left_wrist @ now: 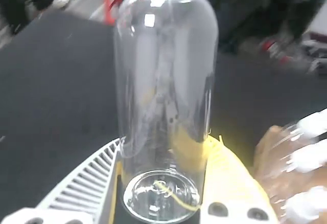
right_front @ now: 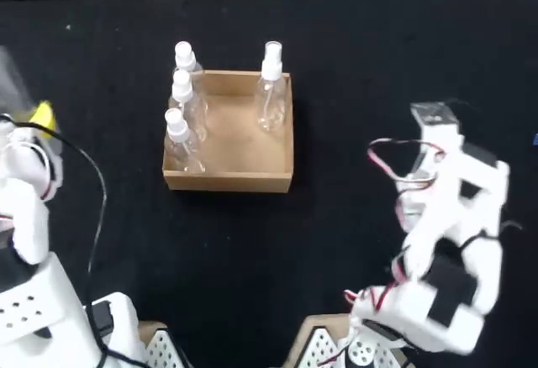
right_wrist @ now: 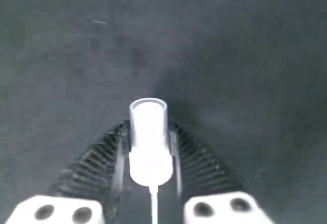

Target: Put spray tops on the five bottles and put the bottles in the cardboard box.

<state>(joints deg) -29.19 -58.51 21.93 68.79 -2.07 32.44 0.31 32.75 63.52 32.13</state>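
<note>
Table: black cloth surface (right_front: 336, 65) that carries the box, with an arm at either side.
Right arm: white links with red and white wires (right_front: 454, 242), on the table's right side, well apart from the box.
Left arm: white (right_front: 29, 217), at the table's left edge, with a yellow jaw part showing at its far end.
Cardboard box: open-topped and shallow (right_front: 231, 179), mid-table between the arms; its floor is bare in the middle.
Bottles in box: four clear bottles, each with a white spray top. Three run along the left wall, front (right_front: 183, 137), middle (right_front: 187, 99) and back corner (right_front: 187, 61). The fourth (right_front: 271, 91) is at the back right corner.
Fifth bottle: clear (left_wrist: 163, 81), upright in the left gripper. Its neck runs out of frame, so I cannot tell whether it has a top.
Left gripper: (left_wrist: 168, 152) jaws pinch the fifth bottle near its base, white ribbed finger on one side, yellow on the other.
Right gripper: (right_wrist: 148, 127) black ribbed jaws clamp the loose spray top from both sides, above bare black table.
Loose spray top: white (right_wrist: 149, 142), with a thin dip tube trailing back between the jaws.
</note>
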